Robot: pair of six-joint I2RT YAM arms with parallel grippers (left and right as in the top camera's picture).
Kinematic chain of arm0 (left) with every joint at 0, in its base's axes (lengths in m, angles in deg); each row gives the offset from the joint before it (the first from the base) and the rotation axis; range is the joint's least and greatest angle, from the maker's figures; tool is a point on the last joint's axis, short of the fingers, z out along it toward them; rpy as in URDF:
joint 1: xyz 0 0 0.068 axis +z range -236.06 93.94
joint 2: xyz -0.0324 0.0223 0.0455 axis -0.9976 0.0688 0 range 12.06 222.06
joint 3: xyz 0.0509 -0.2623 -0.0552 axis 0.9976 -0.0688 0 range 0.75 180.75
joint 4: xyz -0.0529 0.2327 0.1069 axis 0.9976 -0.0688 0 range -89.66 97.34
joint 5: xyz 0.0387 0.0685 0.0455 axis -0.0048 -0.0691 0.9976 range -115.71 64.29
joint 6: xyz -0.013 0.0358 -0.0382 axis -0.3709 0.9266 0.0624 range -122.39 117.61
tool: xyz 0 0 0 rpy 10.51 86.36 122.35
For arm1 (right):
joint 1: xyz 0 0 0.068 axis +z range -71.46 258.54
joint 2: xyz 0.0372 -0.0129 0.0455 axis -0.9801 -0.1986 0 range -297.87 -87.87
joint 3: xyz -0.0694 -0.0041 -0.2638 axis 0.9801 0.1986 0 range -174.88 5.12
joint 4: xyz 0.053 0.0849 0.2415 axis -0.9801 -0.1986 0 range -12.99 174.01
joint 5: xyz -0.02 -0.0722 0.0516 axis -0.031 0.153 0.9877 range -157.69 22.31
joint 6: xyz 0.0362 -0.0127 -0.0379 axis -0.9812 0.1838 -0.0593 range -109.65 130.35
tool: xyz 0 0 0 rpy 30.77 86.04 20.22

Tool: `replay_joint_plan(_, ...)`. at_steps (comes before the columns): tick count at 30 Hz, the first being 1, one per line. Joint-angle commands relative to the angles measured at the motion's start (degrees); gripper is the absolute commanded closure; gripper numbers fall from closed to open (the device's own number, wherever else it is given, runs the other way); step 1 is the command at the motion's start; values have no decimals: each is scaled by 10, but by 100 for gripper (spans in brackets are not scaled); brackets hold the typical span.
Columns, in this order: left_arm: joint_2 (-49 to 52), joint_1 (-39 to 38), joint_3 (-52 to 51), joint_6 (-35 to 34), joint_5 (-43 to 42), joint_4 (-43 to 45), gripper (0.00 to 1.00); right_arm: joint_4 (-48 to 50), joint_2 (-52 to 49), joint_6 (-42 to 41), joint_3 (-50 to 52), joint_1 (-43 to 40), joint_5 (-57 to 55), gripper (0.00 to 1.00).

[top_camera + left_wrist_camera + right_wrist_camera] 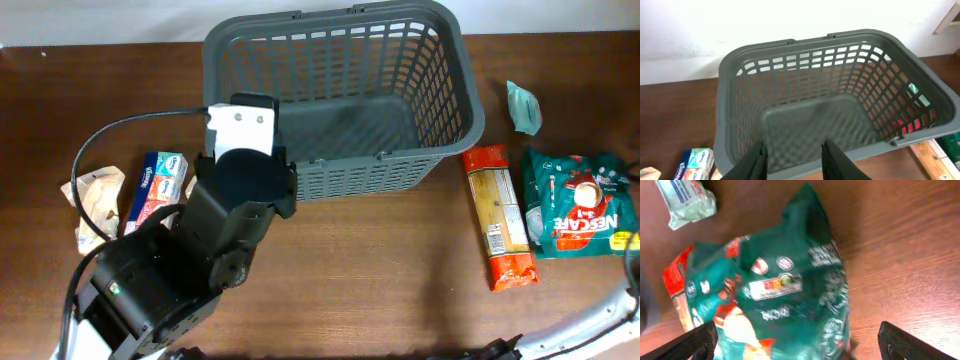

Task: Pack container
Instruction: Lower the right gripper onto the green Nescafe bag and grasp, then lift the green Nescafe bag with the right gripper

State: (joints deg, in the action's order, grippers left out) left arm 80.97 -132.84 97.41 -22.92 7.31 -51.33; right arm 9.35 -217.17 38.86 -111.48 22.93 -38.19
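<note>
Container [360,178]: matt grey moulded plastic, slotted lattice. Table [400,280]: smooth brown wood grain. Green pouch [790,295]: glossy, crinkled film.

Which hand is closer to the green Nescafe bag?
Right. The right hand hangs open above the Nescafe bag; the left hand is across the table, at the near rim of the basket.

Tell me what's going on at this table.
Two robot arms are packing groceries into a large dark grey slotted plastic basket, which shows nothing inside yet. The left gripper hovers open and empty by the basket's near left corner. The right gripper hangs open over a green Nescafe coffee bag, not gripping it. A long orange-red packet, a small teal pouch, a blue-and-red box and a crumpled beige wrapper lie outside the basket.
</note>
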Motion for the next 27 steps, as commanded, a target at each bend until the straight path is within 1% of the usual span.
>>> replay_joint_plan(1, 0, 2, 13, 7, 11, 10, 71, 45, 14, 56, 80, -11, 101, 1)
replay_joint_plan(4, 0, 2, 13, 8, 13, 12, 71, 98, 13, 55, 131, -9, 118, 1)
replay_joint_plan(8, 0, 2, 13, 8, 12, 12, 71, 139, 11, 51, 159, 3, 120, 1)
replay_joint_plan(12, 0, 2, 13, 8, 13, 12, 71, 139, -2, 51, 159, 22, 115, 1)
replay_joint_plan(16, 0, 2, 13, 8, 12, 12, 71, 126, -22, 52, 160, 53, 80, 1)
replay_joint_plan(24, 0, 2, 13, 9, 12, 6, 71, 106, -27, 52, 162, 97, 3, 2)
replay_joint_plan(25, 0, 2, 13, 9, 12, 5, 71, 105, -27, 52, 163, 99, -4, 8)
replay_joint_plan(26, 0, 2, 13, 9, 12, 4, 71, 104, -27, 52, 163, 102, -8, 21)
replay_joint_plan(27, 0, 2, 13, 9, 13, 3, 71, 103, -27, 51, 163, 103, -14, 29)
